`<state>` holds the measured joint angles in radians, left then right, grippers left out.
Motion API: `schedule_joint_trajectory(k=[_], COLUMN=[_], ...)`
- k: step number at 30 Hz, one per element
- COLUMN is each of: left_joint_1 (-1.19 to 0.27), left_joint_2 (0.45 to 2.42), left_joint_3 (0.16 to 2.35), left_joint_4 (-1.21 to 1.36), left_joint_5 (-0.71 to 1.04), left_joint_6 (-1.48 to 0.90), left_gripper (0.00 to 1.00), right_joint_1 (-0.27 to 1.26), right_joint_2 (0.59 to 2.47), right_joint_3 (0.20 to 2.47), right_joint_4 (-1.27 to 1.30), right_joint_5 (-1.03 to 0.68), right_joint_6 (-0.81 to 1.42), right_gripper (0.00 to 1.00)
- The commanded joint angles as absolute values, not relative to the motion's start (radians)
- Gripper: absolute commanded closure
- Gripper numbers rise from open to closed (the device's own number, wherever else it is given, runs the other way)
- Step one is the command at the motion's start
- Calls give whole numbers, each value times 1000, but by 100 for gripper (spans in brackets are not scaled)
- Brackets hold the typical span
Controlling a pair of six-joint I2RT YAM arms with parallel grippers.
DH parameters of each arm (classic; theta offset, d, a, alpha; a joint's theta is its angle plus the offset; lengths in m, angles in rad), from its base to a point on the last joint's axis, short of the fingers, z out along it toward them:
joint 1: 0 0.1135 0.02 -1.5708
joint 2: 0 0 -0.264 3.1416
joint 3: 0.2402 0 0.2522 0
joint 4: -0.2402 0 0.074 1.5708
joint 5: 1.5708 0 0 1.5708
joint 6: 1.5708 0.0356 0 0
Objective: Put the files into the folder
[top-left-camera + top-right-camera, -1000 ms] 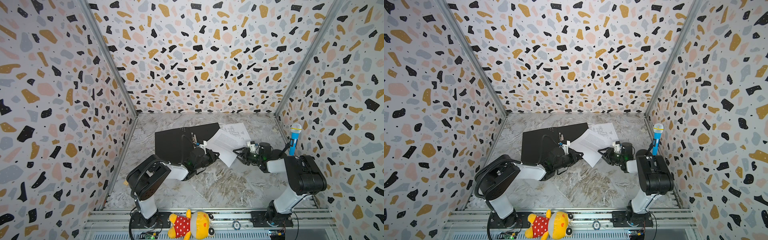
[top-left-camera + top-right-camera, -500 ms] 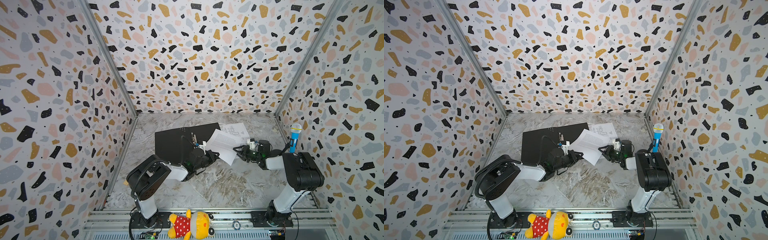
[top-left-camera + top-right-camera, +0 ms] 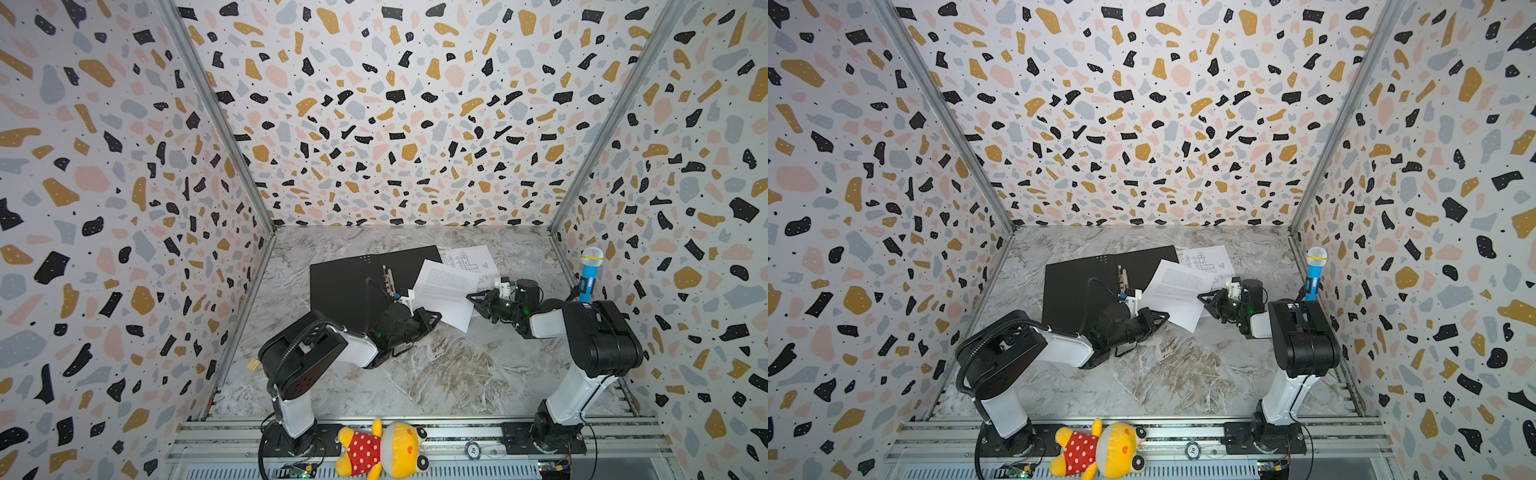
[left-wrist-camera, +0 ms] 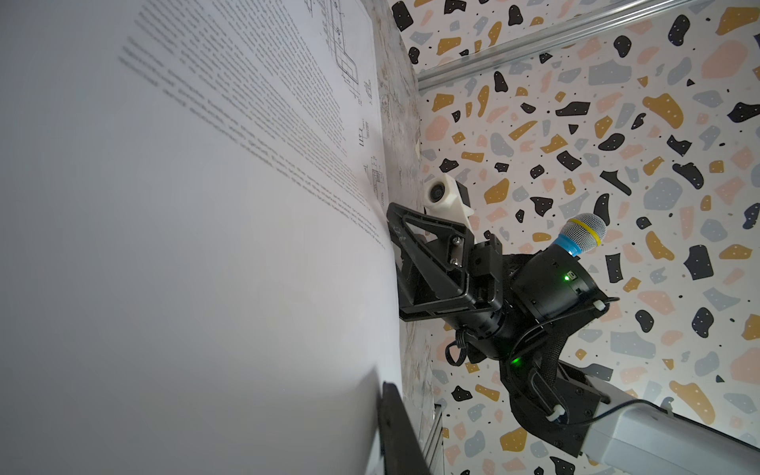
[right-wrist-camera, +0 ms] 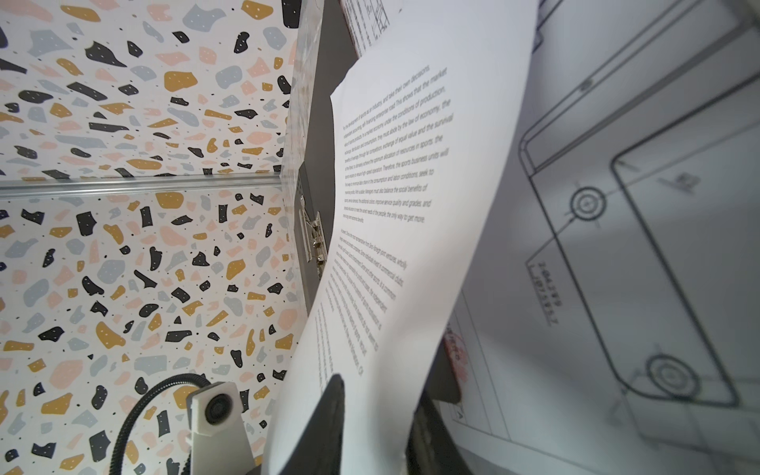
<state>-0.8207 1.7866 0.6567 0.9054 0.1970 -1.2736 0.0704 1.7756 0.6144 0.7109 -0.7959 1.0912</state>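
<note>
The text sheet [image 3: 444, 291] bows over the drawing sheet [image 3: 473, 262] and the open folder [image 3: 345, 286]; right gripper [image 3: 471, 297] straddles its edge, jaws slightly apart; left gripper [image 3: 434, 318] at its near corner, grip impossible to tell

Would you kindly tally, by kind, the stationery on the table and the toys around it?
Paper sheets: 2, a text sheet and a drawing sheet
Folder: 1
Toy microphone: 1
Plush toy: 1
Total: 5
</note>
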Motion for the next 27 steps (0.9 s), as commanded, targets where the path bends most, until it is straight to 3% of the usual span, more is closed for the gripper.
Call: schedule_joint_trajectory(k=[1, 8, 13, 18, 20, 27], left_joint_1=[-826, -829, -832, -831, -829, -762], left_joint_2=[1798, 1797, 1740, 1651, 1618, 1479], left_joint_3=[642, 654, 659, 695, 702, 667], left_joint_4=[942, 910, 838, 684, 638, 517], left_joint_5=[181, 206, 217, 221, 219, 189], left_joint_6=[-1265, -1256, -1221, -1137, -1106, -1026], left_gripper=[80, 54, 29, 13, 1, 0], right_joint_1=[72, 72, 72, 74, 75, 93], right_joint_2=[1777, 1784, 1797, 1816, 1825, 1855], right_joint_3=[649, 691, 745, 858, 905, 1048], right_joint_4=[715, 637, 511, 290, 222, 85], right_joint_5=[-793, -788, -774, -723, -705, -663], right_joint_6=[1091, 1037, 928, 742, 680, 500], right_gripper=[79, 92, 95, 95, 96, 96])
